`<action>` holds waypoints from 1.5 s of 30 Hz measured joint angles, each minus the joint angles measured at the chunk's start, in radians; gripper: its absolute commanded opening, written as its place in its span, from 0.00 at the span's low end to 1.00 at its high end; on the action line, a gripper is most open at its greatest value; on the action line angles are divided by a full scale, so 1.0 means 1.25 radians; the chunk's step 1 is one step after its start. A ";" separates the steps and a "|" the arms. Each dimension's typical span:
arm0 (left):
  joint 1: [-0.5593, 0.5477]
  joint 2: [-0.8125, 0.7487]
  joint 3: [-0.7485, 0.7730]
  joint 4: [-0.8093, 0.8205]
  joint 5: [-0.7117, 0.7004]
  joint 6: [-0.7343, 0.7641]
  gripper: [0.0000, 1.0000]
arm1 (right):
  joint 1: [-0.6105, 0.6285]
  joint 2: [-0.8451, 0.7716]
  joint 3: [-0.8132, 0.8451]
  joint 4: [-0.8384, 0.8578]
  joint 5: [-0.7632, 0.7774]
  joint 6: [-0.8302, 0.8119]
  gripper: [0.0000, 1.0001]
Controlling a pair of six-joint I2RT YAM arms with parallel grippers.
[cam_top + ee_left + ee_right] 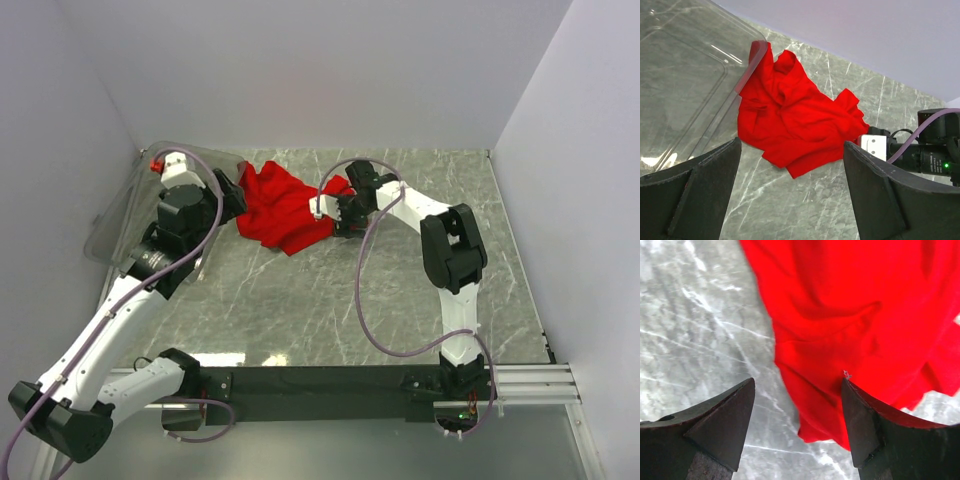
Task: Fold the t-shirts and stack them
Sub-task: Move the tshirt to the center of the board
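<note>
The red t-shirt (285, 205) lies crumpled in one heap on the marble table, at the back and left of centre. In the left wrist view the t-shirt (790, 120) touches the bin's rim with its upper corner. My right gripper (330, 216) is low at the shirt's right edge. Its jaws are open, and a lower corner of the t-shirt (850, 315) lies between them, against the right finger (865, 425). My right gripper (797, 385) has no hold on the cloth. My left gripper (236, 196) hovers open just left of the heap. Nothing sits between the fingers of my left gripper (792, 165).
A clear plastic bin (130, 210) leans at the back left against the wall, its rim (740, 75) next to the shirt. White walls close in the table on three sides. The right arm's wrist (920, 155) and its purple cable sit just right of the shirt.
</note>
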 measured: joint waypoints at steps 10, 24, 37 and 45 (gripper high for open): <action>0.000 0.018 -0.003 0.000 0.013 -0.006 0.88 | 0.012 0.041 0.059 -0.009 0.002 0.018 0.70; 0.003 0.007 -0.065 -0.002 0.020 -0.045 0.88 | 0.024 0.045 0.052 -0.008 -0.014 0.069 0.10; 0.005 -0.029 -0.117 0.002 0.025 -0.067 0.88 | -0.012 -0.175 0.029 0.065 -0.150 0.394 0.00; 0.008 -0.017 -0.118 0.031 0.048 -0.065 0.88 | -0.105 -0.485 -0.166 0.259 -0.288 0.788 0.00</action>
